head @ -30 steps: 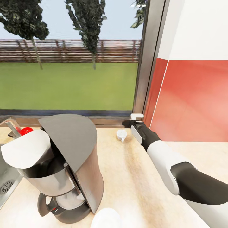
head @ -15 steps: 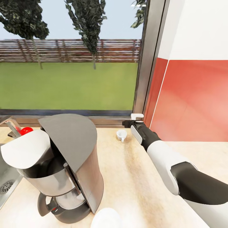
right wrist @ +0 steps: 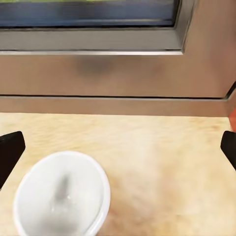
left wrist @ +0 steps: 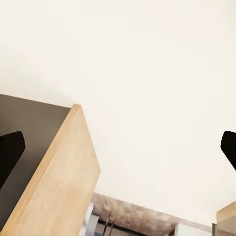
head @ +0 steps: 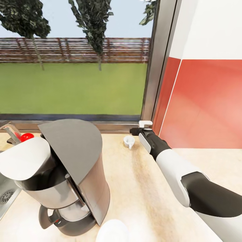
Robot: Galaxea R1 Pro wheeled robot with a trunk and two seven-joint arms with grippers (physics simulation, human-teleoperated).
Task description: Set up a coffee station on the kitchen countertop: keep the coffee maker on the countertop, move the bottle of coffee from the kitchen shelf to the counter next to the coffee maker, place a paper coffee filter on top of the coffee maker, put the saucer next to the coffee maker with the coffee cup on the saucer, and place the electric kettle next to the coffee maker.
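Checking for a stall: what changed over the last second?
Only the head camera shifted slightly; the whole view moved together. The right gripper stays open beside the cup, not holding it. The coffee maker, the filter on it and the saucer stayed put.

One coffee maker [head: 64, 178] at lower left of the head view, with one white paper coffee filter [head: 25, 161] on it. One coffee cup [head: 129, 142] at centre, one saucer [head: 112, 231] at the bottom edge. One tabletop [head: 141, 191]. One sink [head: 6, 196] and one tap [head: 10, 132] at far left. One claw [head: 141, 127] near centre.
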